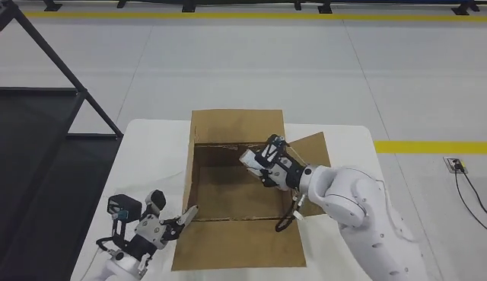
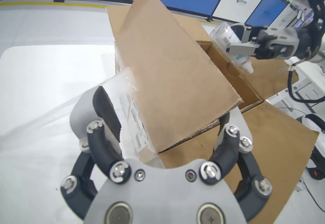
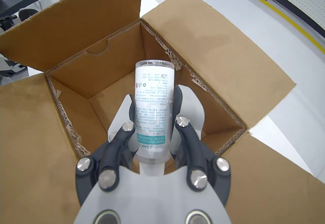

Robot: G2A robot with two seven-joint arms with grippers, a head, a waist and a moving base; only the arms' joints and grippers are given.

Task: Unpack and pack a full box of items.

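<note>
An open cardboard box stands mid-table with its flaps spread, and the inside that I see is bare. My right gripper is shut on a clear bottle with a white printed label, held above the box opening. The left wrist view shows that bottle tilted cap-down over the far side of the box. My left gripper is open at the box's near left corner. Its fingers straddle the raised side flap and a clear plastic film with a label.
The white table has bare room left of the box. A black metal frame stands off the table's left side. A thin cable hangs from the right arm over the box's near right corner.
</note>
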